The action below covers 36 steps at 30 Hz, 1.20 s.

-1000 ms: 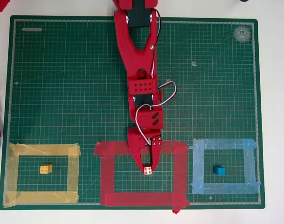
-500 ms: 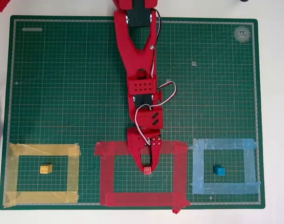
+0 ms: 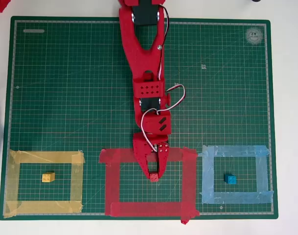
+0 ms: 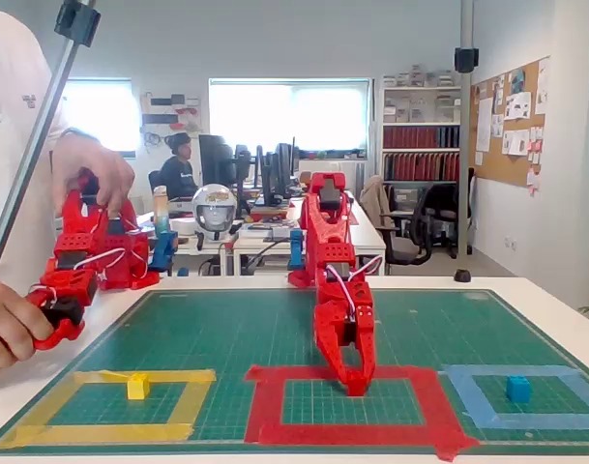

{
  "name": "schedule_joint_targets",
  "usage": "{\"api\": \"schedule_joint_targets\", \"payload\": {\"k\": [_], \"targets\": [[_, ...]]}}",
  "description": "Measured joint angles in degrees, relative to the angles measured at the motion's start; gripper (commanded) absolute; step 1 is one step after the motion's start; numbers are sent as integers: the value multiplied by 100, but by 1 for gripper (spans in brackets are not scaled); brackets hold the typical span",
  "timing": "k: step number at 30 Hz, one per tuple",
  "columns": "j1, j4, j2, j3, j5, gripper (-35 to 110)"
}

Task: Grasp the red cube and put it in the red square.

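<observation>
Now my gripper [image 3: 154,176] low inside the red square [image 3: 190,183], jaws pinched on the red cube [image 3: 153,177], cube near the upper tape strip, above the green mat [image 3: 65,88]

Desk [image 3: 286,117]: white. Cutting mat [image 3: 65,88]: dark green, pale grid lines, lighter border line.

Arm [image 3: 144,58]: bright red throughout; black motor blocks, white and black wires at the wrist, lower centre of the overhead frame.

Red square [image 3: 112,186]: wide red tape, green mat inside. Yellow tape square [image 3: 14,186], lower left: translucent yellow. Light-blue tape square [image 3: 263,176], lower right: pale blue.

Red cube [image 3: 153,177]: red, paler dots on one face. Yellow cube [image 3: 48,176]: yellow. Blue cube [image 3: 230,179]: mid blue.
</observation>
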<state>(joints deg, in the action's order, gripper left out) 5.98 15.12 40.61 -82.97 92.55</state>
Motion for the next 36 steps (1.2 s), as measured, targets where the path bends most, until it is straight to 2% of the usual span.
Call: {"api": "schedule_joint_targets", "payload": {"k": [13, 15, 36], "targets": [[0, -114, 35, 0, -79, 2], [0, -114, 35, 0, -97, 9], [-26, -185, 35, -79, -290, 16]]}}
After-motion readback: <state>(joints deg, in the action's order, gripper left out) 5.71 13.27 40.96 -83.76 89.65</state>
